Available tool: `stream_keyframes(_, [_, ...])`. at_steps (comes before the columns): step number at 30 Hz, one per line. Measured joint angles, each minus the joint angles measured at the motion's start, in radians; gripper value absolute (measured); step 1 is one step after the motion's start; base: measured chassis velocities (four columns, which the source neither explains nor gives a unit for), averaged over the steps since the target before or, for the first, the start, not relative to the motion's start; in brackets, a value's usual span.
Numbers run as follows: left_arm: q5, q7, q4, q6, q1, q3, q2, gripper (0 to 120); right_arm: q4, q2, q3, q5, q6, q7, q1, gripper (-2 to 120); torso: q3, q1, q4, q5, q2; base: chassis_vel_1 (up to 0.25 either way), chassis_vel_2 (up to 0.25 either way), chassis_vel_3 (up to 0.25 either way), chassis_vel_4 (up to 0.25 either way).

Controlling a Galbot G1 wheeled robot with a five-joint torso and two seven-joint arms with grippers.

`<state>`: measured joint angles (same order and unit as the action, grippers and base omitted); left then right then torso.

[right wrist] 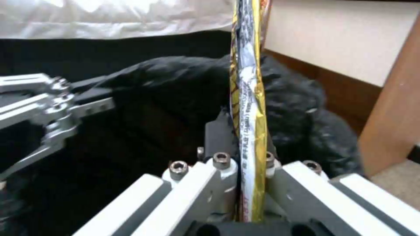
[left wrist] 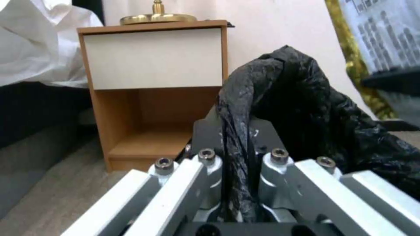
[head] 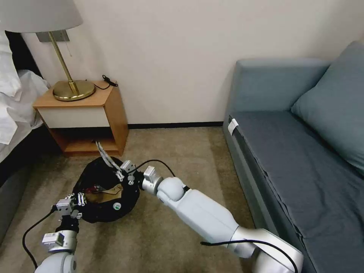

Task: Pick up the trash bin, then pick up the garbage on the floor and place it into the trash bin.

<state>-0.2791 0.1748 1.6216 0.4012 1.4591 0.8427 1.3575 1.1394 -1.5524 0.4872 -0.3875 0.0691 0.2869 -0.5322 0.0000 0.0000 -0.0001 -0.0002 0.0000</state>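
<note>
From our head we see the bin (head: 104, 193) on the carpet (head: 178, 151) by the nightstand (head: 85, 117), with brown paper and something red inside. Our left gripper (head: 77, 199) pinches its left rim; the left wrist view shows the black bag (left wrist: 280, 108) squeezed between the jaws. Our right gripper (head: 120, 172) clamps the wrapper (right wrist: 247, 108) above the bin, and the right wrist view shows its gold edge.

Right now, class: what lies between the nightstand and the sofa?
In the head view, bare floor runs between the nightstand and the sofa, with the wall's dark baseboard behind; nothing lies on that stretch.
</note>
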Motion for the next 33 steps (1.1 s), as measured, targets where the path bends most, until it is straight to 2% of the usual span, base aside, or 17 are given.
stream_keyframes(10, [0.002, -0.004, 0.007, 0.0, 0.006, 0.001, 0.012, 5, 0.0, 0.006, 0.025, 0.037, 0.011, 0.004, -0.036, 0, 0.0, 0.0, 0.0001, 0.0001, 0.0, 0.0, 0.0, 0.0, 0.0])
stream_keyframes(23, [0.01, -0.005, 0.023, -0.001, 0.018, 0.004, 0.03, 5, -0.044, 0.014, 0.054, 0.127, 0.006, -0.046, -0.063, 0, 0.0, 0.0, 0.0, 0.0002, 0.0, 0.0, 0.0, 0.0, 0.0])
stream_keyframes(25, [0.011, -0.005, 0.023, -0.001, 0.018, 0.004, 0.031, 5, -0.047, 0.015, 0.054, 0.132, 0.003, -0.05, -0.063, 4, 0.0, 0.0, 0.0, 0.0002, 0.0, 0.0, 0.0, 0.0, 0.0])
stream_keyframes(26, [0.015, -0.005, 0.023, -0.001, 0.018, 0.004, 0.034, 5, -0.051, 0.015, 0.055, 0.135, 0.001, -0.058, -0.063, 12, 0.0, 0.0, 0.0001, 0.0002, 0.0, 0.0, 0.0, 0.0, 0.0])
stream_keyframes(28, [0.018, -0.005, 0.025, 0.0, 0.018, 0.003, 0.039, 5, -0.055, 0.012, 0.055, 0.141, -0.002, -0.066, -0.063, 20, 0.0, 0.0, 0.0001, 0.0002, 0.0, 0.0, 0.0, 0.0, 0.0])
stream_keyframes(29, [0.018, -0.005, 0.025, 0.0, 0.018, 0.003, 0.039, 5, -0.055, 0.012, 0.055, 0.141, -0.002, -0.066, -0.063, 20, 0.0, 0.0, 0.0001, 0.0002, 0.0, 0.0, 0.0, 0.0, 0.0])
stream_keyframes(32, [0.019, -0.005, 0.03, 0.0, 0.019, 0.004, 0.04, 5, -0.055, 0.011, 0.053, 0.146, -0.003, -0.07, -0.065, 35, 0.0, 0.0, 0.0, 0.0002, 0.0, 0.0, 0.0, 0.0, 0.0])
stream_keyframes(33, [0.019, -0.005, 0.03, 0.0, 0.019, 0.004, 0.04, 5, -0.055, 0.011, 0.053, 0.146, -0.003, -0.07, -0.065, 35, 0.0, 0.0, 0.0, 0.0002, 0.0, 0.0, 0.0, 0.0, 0.0])
